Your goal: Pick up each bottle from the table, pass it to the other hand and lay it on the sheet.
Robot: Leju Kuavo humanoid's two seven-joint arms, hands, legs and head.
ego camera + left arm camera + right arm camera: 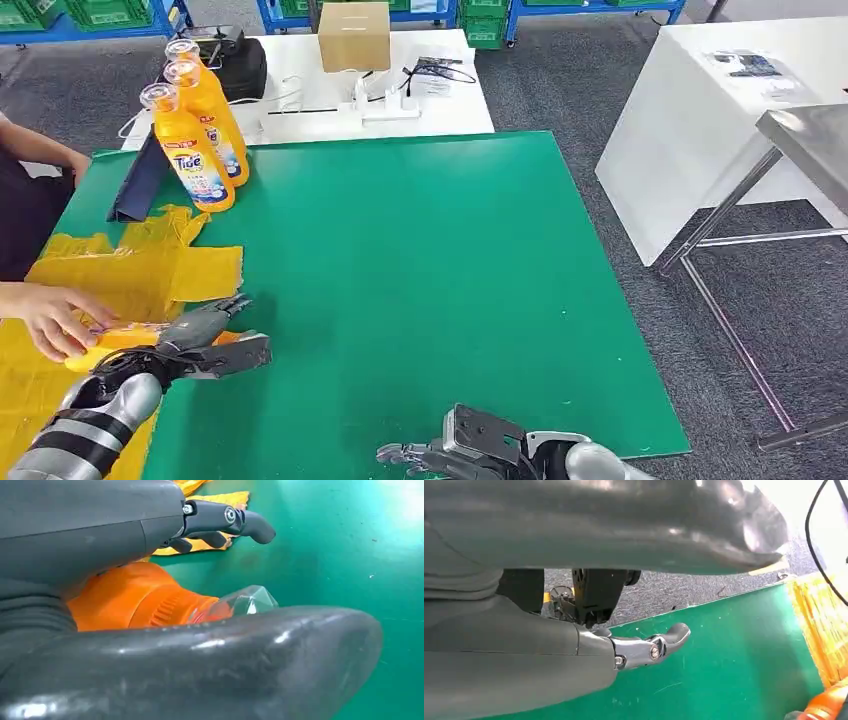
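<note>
1. On the near left of the green worktop (420, 280), the robot's left hand (205, 340) grips an orange bottle (115, 340) lying on its side, over the edge of the yellow sheet (150, 275).
2. From the left wrist view, that bottle (135, 597) sits between the thick thumb and the darker fingers (225, 520), its clear cap (247, 600) pointing out over the green surface.
3. A person's hand (50, 315) reaches in from the left edge and touches the other end of the same bottle.
4. The yellow sheet is crumpled and spread along the left side of the worktop, its far end close to the standing bottles.
5. Three more orange bottles (195, 130) with clear caps stand upright in a tight group at the far left corner; the nearest one carries a blue and white label.
6. A dark blue folded item (140, 180) leans just beside them, on their left.
7. The right hand (450, 455) is low at the near edge of the worktop, holding nothing, its fingers apart and stretched toward the left.
8. From the right wrist view, one finger (659, 645) extends over bare green surface with nothing in it.
9. Beyond the green worktop stands a white table (320, 90) with a cardboard box (353, 35), a black bag (240, 65) and some cables.
</note>
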